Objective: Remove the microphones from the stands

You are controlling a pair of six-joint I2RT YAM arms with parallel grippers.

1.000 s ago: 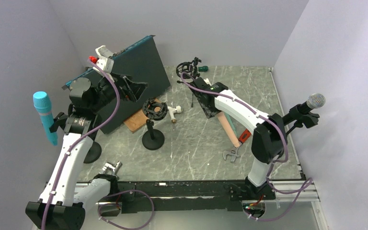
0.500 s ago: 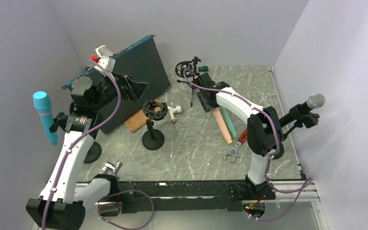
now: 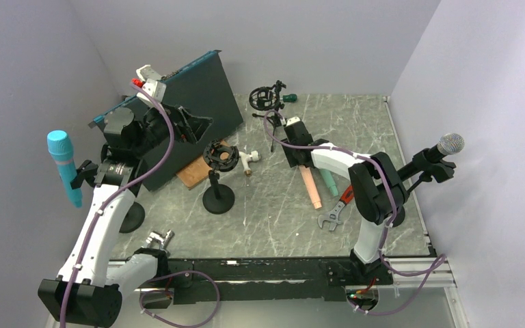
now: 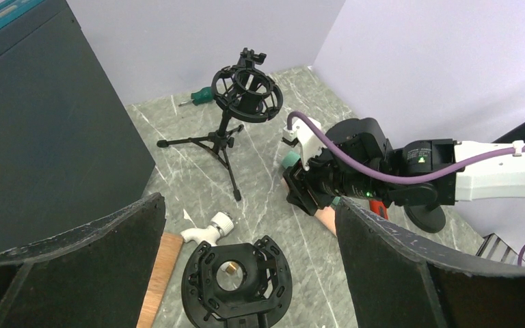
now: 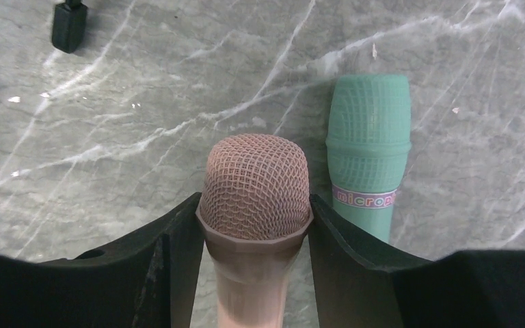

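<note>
Right wrist view: the right gripper (image 5: 253, 208) is seen clamped on the neck of the pink microphone (image 5: 254, 179), whose mesh head projects past the fingertips (image 5: 181, 229). The long axis is laid along the fingers, low over the table (image 5: 143, 102); contact with the surface cannot be told. A teal microphone (image 5: 369, 133) is found lying just beside it on the right, parallel, head the same way.

Left wrist view: the left gripper (image 4: 249, 205) is poised high above the round-base stand (image 4: 236, 283), jaws wide apart and empty, well apart from the pink microphone. The right arm is by far the nearer.

Top external view: the tripod stand (image 3: 265, 101) is noted empty at the far back, well clear of the held microphone.

Removal is judged done. Only set-down and release are judged left, and the teal body crowds the outer finger.
</note>
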